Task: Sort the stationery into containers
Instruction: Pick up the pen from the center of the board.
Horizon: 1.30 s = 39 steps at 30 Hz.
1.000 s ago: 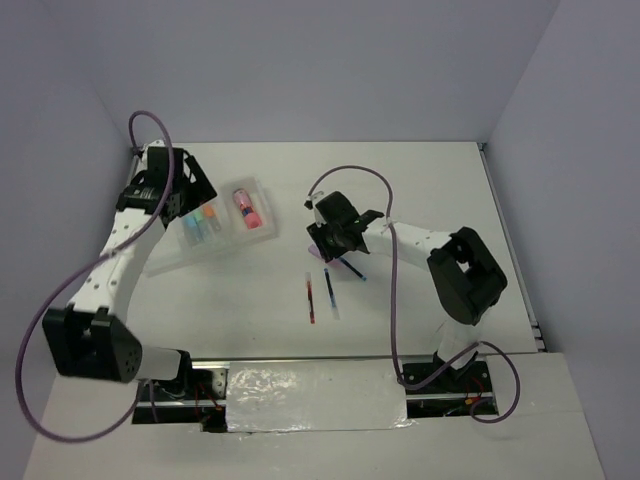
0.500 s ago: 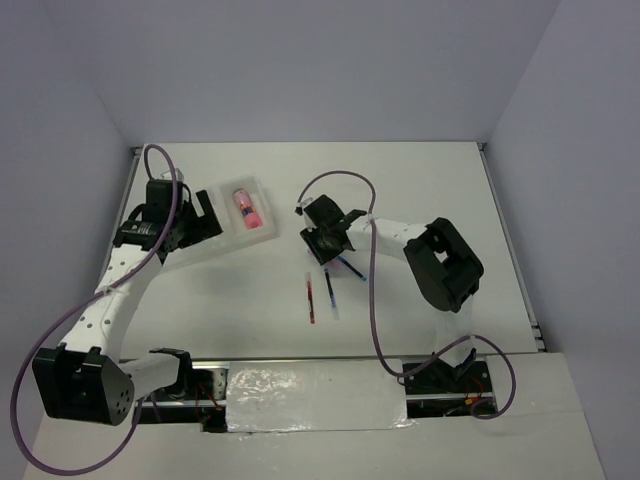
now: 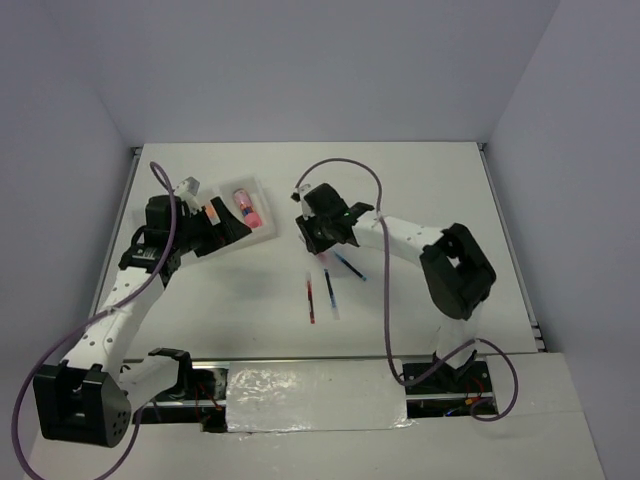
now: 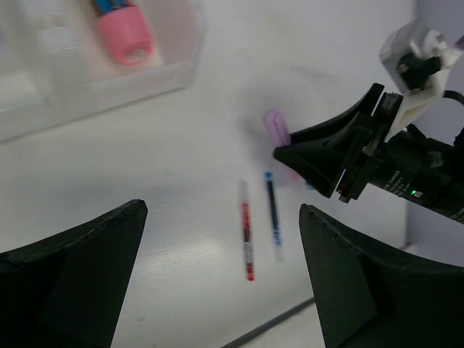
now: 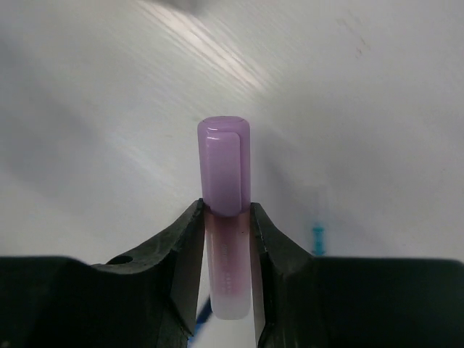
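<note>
My right gripper [image 5: 226, 246] is shut on a lilac highlighter [image 5: 225, 174] and holds it just above the table; in the top view this gripper [image 3: 319, 242] is right of the tray. The translucent tray [image 3: 262, 232] holds a pink-red marker [image 3: 244, 208] in its right compartment and an orange item [image 3: 211, 211] in the middle one. My left gripper [image 3: 225, 232] is open and empty over the tray's near side, hiding part of it. A red pen [image 3: 311, 297], a blue pen [image 3: 328, 290] and a dark pen [image 3: 350, 266] lie on the table near the right gripper.
The left wrist view shows the marker [image 4: 119, 25], the tray wall [image 4: 109, 87], the lilac highlighter [image 4: 275, 125], the red pen [image 4: 246, 239] and the blue pen [image 4: 272, 217]. Grey walls close in the table on three sides.
My left arm has drawn back from the tray's left end toward its near right side. My right gripper has shifted a little up and left with the lilac highlighter.
</note>
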Each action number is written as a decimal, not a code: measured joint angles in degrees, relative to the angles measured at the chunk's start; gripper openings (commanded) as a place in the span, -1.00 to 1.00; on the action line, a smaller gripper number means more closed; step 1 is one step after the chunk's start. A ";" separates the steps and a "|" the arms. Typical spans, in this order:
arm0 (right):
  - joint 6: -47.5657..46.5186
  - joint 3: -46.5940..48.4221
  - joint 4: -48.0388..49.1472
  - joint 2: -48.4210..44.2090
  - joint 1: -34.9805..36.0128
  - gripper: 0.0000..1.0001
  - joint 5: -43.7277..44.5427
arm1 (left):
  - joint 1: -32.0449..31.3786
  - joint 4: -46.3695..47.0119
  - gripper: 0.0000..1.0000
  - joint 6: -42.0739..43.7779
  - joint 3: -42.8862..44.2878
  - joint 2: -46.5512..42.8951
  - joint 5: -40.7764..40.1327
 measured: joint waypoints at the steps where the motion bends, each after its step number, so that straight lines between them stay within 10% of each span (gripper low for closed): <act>1: 0.79 -0.35 0.48 -2.34 0.04 -0.64 -1.68 | -0.22 2.34 0.99 -1.66 -1.36 -0.50 2.58; 14: 14.40 -3.58 16.63 -25.00 6.10 -0.62 -18.56 | -3.96 31.12 0.94 -20.28 -9.33 -1.60 17.46; 39: 21.68 -2.67 12.44 -21.16 12.26 -0.58 -5.44 | -4.44 30.58 0.71 -20.04 -8.79 -4.57 14.29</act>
